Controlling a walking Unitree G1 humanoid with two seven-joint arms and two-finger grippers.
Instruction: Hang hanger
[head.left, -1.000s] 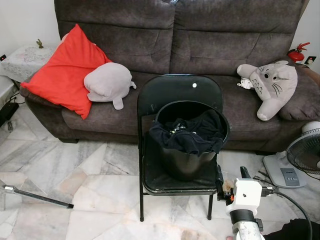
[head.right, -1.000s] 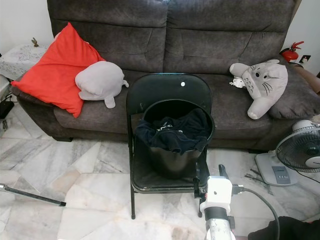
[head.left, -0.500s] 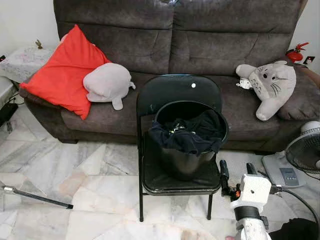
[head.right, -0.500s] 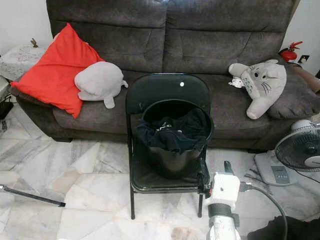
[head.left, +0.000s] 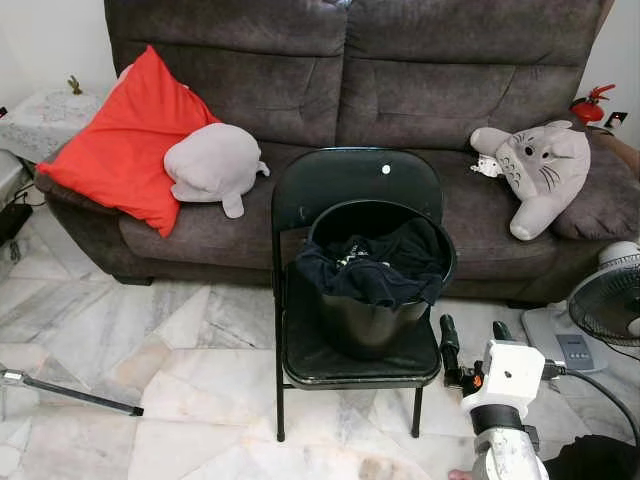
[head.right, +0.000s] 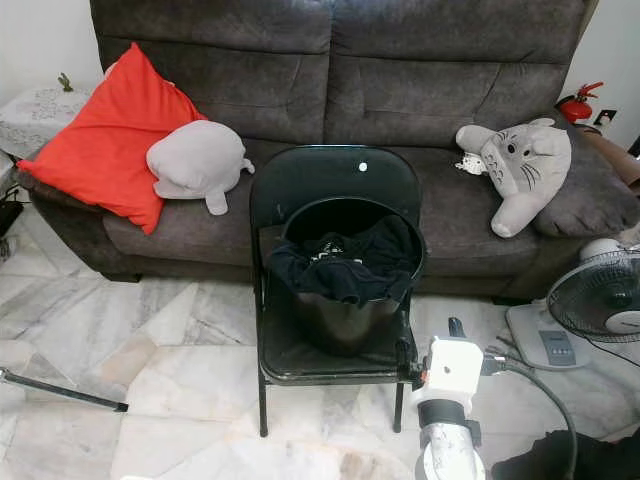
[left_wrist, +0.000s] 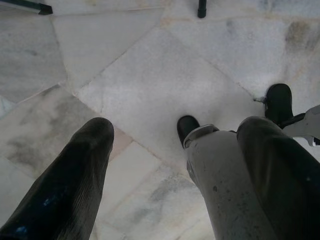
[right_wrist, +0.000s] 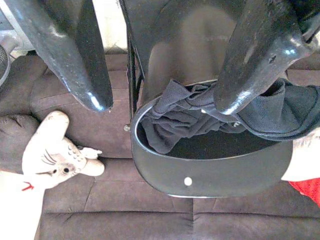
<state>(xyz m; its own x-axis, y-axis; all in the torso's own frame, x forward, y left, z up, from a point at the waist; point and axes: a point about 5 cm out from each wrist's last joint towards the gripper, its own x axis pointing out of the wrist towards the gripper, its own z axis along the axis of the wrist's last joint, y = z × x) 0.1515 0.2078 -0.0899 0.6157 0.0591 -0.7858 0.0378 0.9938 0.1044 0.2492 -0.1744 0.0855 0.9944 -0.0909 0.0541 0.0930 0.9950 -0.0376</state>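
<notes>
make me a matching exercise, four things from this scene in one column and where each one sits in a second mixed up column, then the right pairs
Things:
1. red cushion
2. black bucket
3. grey and white plush toy
4. white fan

Places:
A. on the seat of the black folding chair
B. on the floor at the robot's right
C. at the sofa's left end
D. at the sofa's right end

Pairs: 1-C, 2-A, 3-D, 4-B

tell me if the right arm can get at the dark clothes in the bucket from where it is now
Probably yes: the right gripper, fingers open, is held up in front of the chair, and the clothes lie uncovered atop the bucket, though it must reach forward.
</notes>
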